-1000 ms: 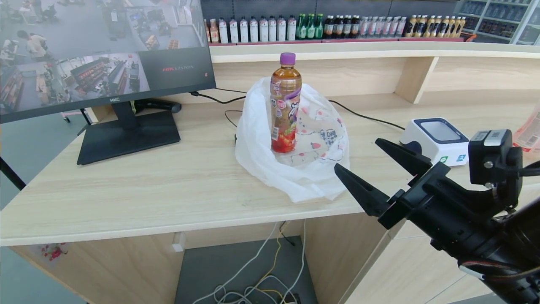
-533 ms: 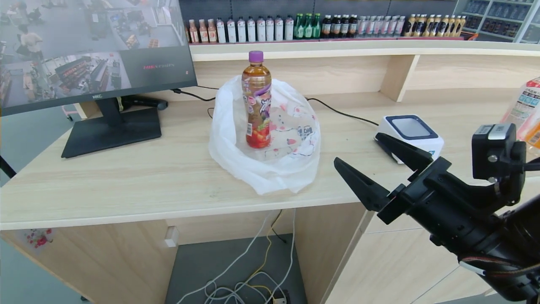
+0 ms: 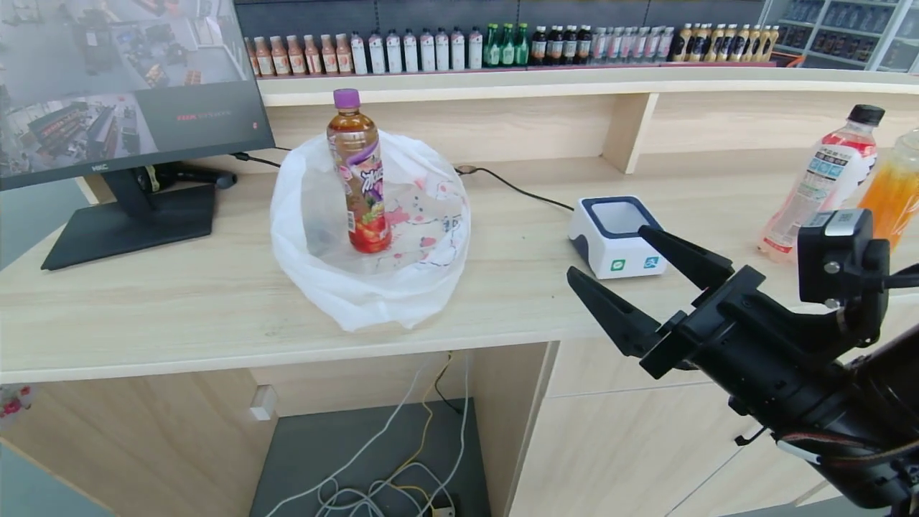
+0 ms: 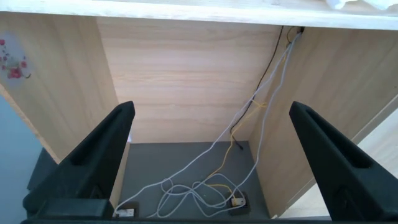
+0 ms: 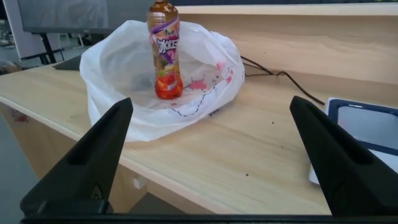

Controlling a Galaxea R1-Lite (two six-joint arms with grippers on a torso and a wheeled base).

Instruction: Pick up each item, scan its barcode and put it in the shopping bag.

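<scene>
Bag: a white bag (image 3: 370,287) lies open on the table (image 3: 179,301), left of centre, its rim slumped low around a tea bottle
Tea bottle: the purple-capped tea bottle (image 3: 357,172) stands upright inside the bag, its neck and cap well above the rim
Scanner: a white scanner (image 3: 617,237) with a dark-framed window sits on the table to the right of the bag, apart from it; a black cord runs from it toward the back of the table
Waiting items: a pink bottle (image 3: 818,190) with a black cap and an orange bottle (image 3: 890,194) stand upright side by side at the table's far right, beyond the scanner
Right gripper: the right gripper (image 3: 607,251) hangs off the table's front edge, near the scanner, pointed toward the bag; jaws spread wide, holding nothing
Left gripper: the left gripper (image 4: 211,109) sits low, facing the wooden recess under the table where cables (image 4: 198,190) lie on the floor; jaws spread wide, holding nothing
Monitor: a monitor (image 3: 108,86) stands at the table's far left, behind the bag
Backdrop: a row of bottles (image 3: 502,47) lines the shelf behind the table
</scene>
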